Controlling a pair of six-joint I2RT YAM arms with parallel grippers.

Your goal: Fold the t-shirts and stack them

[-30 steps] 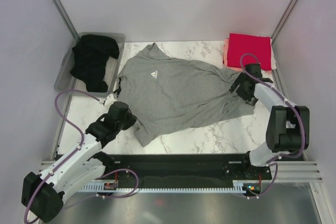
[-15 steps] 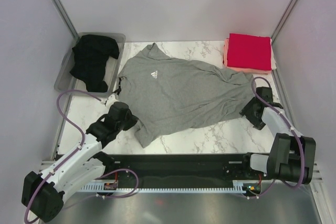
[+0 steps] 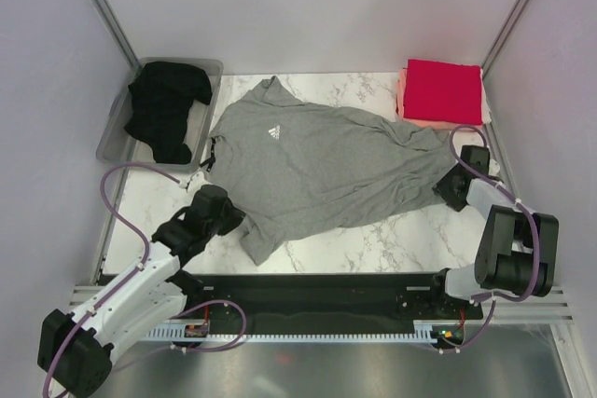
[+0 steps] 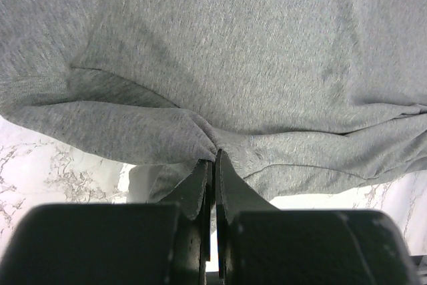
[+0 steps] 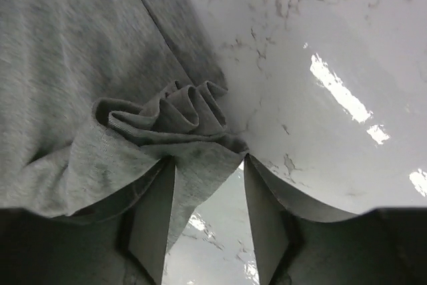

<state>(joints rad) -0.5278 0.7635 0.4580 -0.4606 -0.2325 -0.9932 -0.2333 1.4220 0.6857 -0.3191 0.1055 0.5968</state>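
1. A heather-grey cloth t-shirt lies spread on the marble worktop; its small white chest logo is too small to read.
2. The left jaws, pressed together, pinch its shoulder.
3. The right jaws stand spread around a bunched edge.

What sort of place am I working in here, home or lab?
Probably a lab robot cell, not a home: plain white walls on aluminium frame posts, a marble-patterned tabletop, and a clear plastic bin holding a black t-shirt.
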